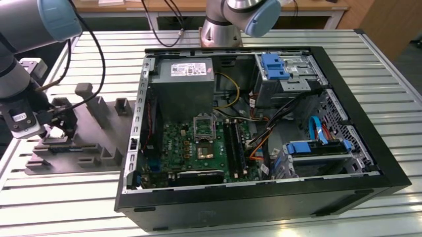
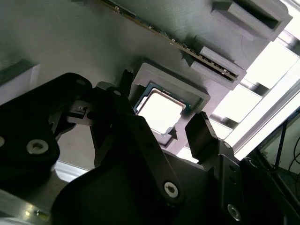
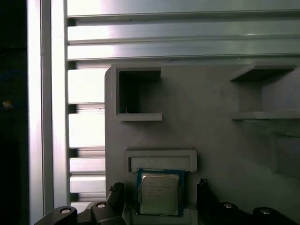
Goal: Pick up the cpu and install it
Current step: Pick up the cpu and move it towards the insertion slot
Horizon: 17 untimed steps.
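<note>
The cpu (image 3: 159,193) is a small silvery square with a green rim, lying flat in a recess of the grey holder block (image 3: 211,140). In the second wrist view the cpu (image 2: 161,111) sits in that same recess. My gripper (image 3: 159,199) is open and straddles the chip, with one dark fingertip (image 3: 116,193) on each side and a gap between each fingertip and the chip's edges. In the exterior view my gripper (image 1: 56,126) hangs low over the grey holder block (image 1: 92,148), to the exterior view's left of the computer case. The motherboard's socket (image 1: 203,149) lies inside the case.
The open black computer case (image 1: 264,197) holds the green motherboard (image 1: 178,148), a grey power supply (image 1: 188,84), cables and blue drive brackets (image 1: 316,145). The holder block has other raised slots (image 1: 122,106). A second arm's base (image 1: 221,29) stands behind the case on the slatted table (image 1: 382,64).
</note>
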Each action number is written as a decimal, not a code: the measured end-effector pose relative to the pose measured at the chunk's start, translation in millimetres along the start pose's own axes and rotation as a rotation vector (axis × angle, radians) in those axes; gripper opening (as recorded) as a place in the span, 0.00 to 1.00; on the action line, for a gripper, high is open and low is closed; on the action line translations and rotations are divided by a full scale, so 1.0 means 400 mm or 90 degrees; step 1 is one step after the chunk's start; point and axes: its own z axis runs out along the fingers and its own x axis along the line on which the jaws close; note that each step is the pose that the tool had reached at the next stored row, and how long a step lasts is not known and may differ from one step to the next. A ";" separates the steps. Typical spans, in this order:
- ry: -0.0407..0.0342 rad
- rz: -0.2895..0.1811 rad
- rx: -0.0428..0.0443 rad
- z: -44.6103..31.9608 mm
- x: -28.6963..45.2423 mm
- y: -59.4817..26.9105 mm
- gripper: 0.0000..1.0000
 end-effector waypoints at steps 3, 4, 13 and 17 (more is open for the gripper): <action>0.0001 0.000 -0.0011 0.000 0.000 0.000 0.72; 0.0002 0.000 -0.0028 0.000 0.000 0.001 0.72; 0.0003 0.000 -0.0040 0.000 0.002 0.008 0.72; 0.0003 0.000 -0.0040 0.000 0.004 0.008 0.72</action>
